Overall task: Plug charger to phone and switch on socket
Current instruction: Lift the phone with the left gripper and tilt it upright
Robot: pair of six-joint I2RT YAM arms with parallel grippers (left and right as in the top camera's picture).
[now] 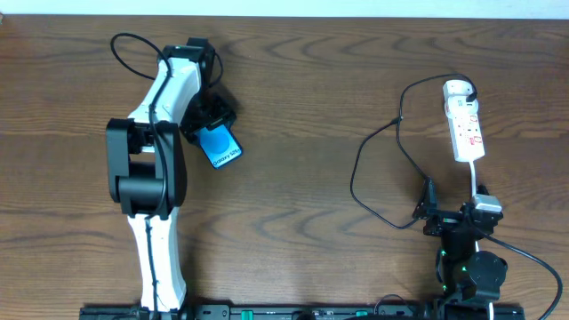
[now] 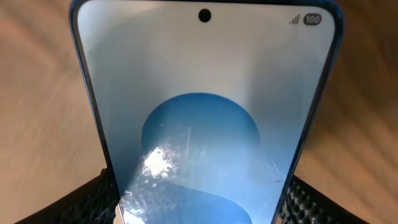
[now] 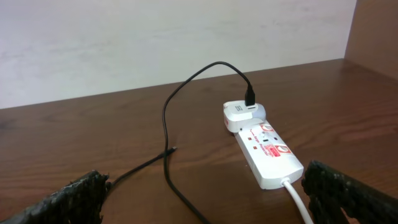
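The phone's (image 2: 205, 124) glossy glass shows "100" in a battery badge beside signal bars. From overhead its screen carries small print that looks like "Galaxy". My left claw (image 2: 202, 208) is closed on the phone, ribbed black pads (image 2: 93, 199) pressed against both long blue edges. It sits at about 10 o'clock on the wood-grain desk (image 1: 302, 107). My right claw (image 3: 205, 205) is spread wide and empty at 4 o'clock. The socket (image 3: 267, 152), a narrow white plastic strip, lies at 2 o'clock, and its red-marked print is too small to read. The charger (image 3: 166, 124), a thin black cable, runs from the rounded white plug (image 3: 242, 115) at the socket's far end. It loops over the desk, with its tip (image 3: 174, 149) lying free at the socket's 9 o'clock.
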